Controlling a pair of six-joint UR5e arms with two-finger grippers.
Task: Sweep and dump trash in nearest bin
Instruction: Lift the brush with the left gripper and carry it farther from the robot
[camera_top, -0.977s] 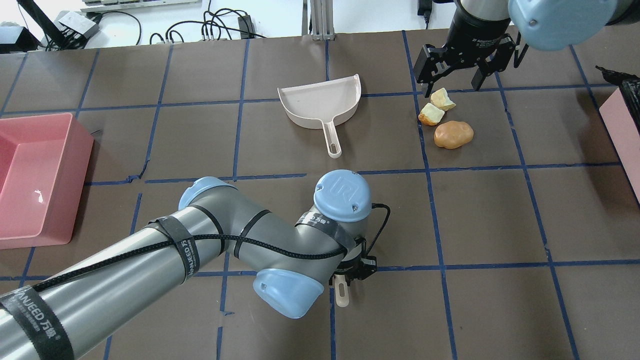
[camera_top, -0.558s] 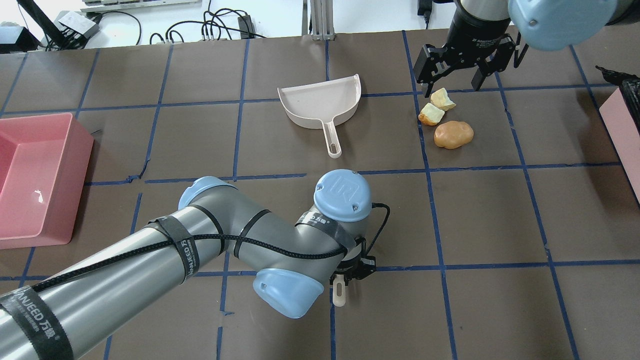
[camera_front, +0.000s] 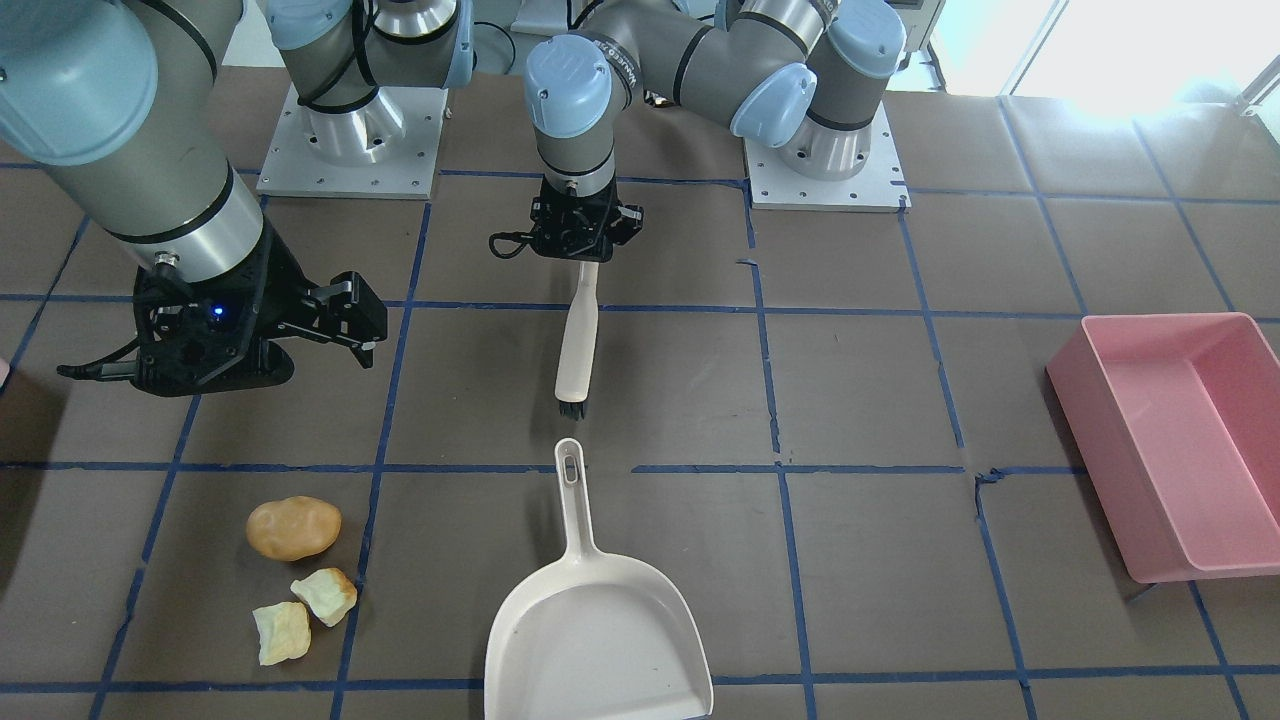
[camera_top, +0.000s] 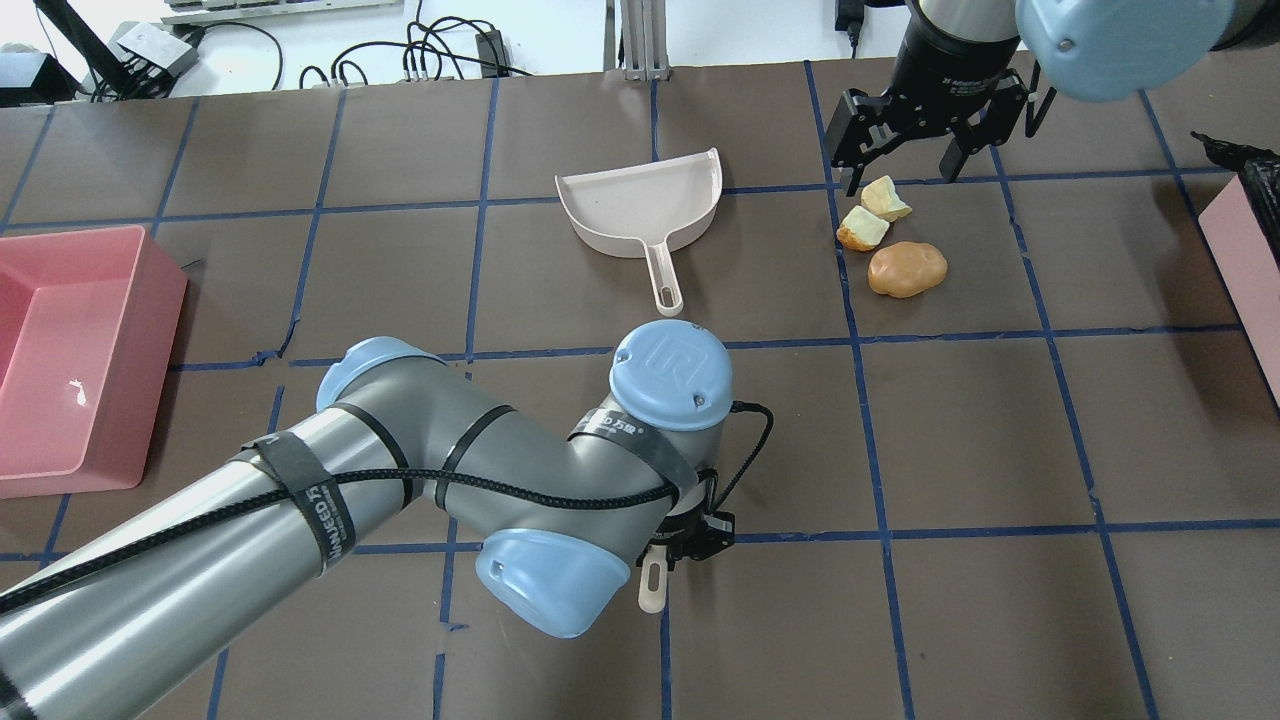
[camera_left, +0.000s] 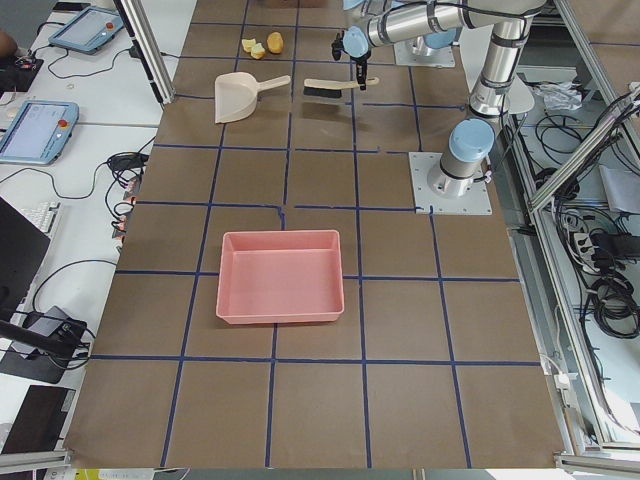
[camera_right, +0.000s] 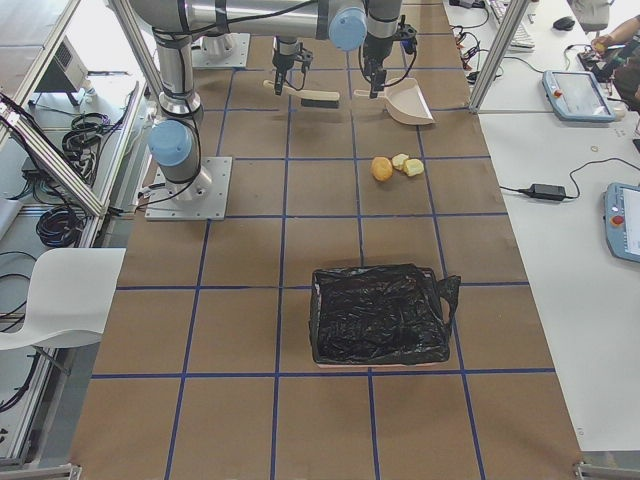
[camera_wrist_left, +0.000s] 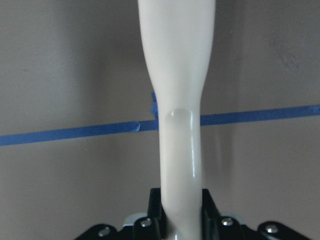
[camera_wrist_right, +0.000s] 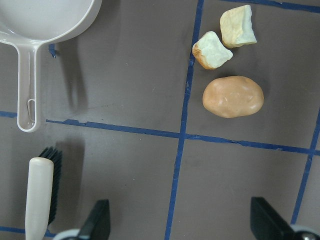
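Now my left hand (camera_front: 583, 250) pinches the cream plastic brush (camera_front: 577, 345) by its handle end, leaving the bristles free to sweep. My right hand (camera_top: 906, 168) hangs spread just beyond the tan potato-shaped lump (camera_top: 907, 268) and two pale yellow-green chunks (camera_top: 862, 228), which lie on open table (camera_top: 1000, 430) between the beige plastic dustpan (camera_top: 640, 205) and the black-bagged pink bin (camera_top: 1245, 250).

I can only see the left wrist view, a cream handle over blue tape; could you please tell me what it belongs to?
Observer: A brush, held at its handle end by the left gripper, bristles pointing at the dustpan handle.
Operator: And what needs sweeping?
Observer: The trash, three bits, lies beside the dustpan, on the right arm's side.
Operator: And the other arm?
Observer: The right gripper hovers near the trash, jaws open, empty.
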